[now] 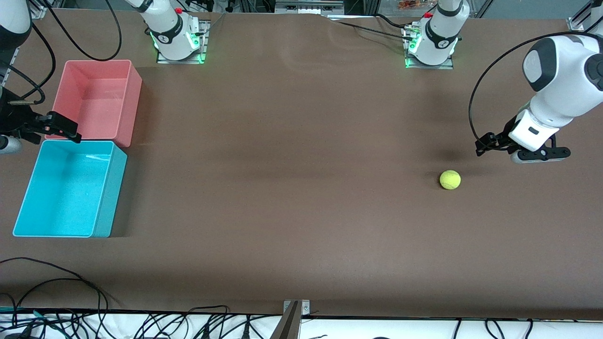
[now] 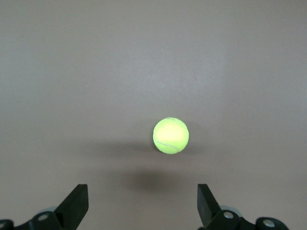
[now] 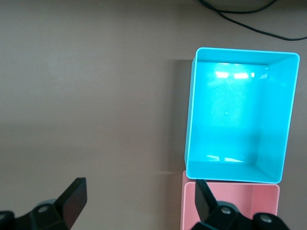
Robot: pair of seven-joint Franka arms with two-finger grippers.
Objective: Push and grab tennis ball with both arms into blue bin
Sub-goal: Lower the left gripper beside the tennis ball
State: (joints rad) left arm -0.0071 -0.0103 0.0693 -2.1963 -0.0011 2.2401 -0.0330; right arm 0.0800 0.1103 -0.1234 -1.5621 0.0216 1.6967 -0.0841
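My left gripper (image 2: 142,206) hangs spread near the tennis ball (image 1: 450,179); light, fuzzy, rolls easily, so I'd pinch across its middle.

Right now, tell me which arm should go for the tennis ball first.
Left. The left gripper hangs open by the tennis ball, which lies on the table ahead of its fingers. The right gripper waits open over the blue bin and pink bin.
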